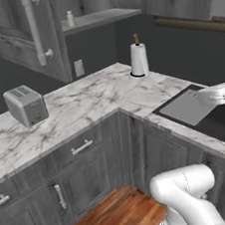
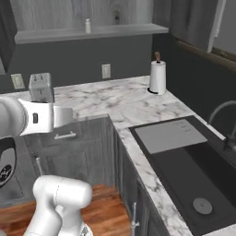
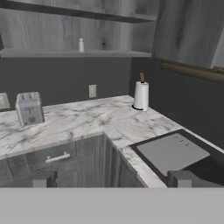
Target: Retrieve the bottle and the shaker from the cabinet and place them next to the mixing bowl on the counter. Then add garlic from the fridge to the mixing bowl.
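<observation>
A small pale shaker point(image 1: 70, 19) stands upright on the lower shelf of the open wall cabinet point(image 1: 103, 18), above the counter's corner. The right base view shows the shaker point(image 2: 87, 26) on the same shelf, and the hand view has the shaker point(image 3: 81, 45) far off at the upper left. My gripper point(image 3: 112, 179) is open with nothing between its fingertips point(image 3: 43, 178). It hangs well back from the counter, above the height of the countertop and facing the corner. The bottle, the mixing bowl, the garlic and the fridge are out of view.
The cabinet door point(image 1: 22, 38) is swung open at the left. On the marble counter point(image 1: 97, 99) stand a toaster point(image 1: 26, 104) and a paper towel roll point(image 1: 138, 60). A dark sink point(image 2: 184, 152) with a faucet point(image 2: 220, 113) lies to the right.
</observation>
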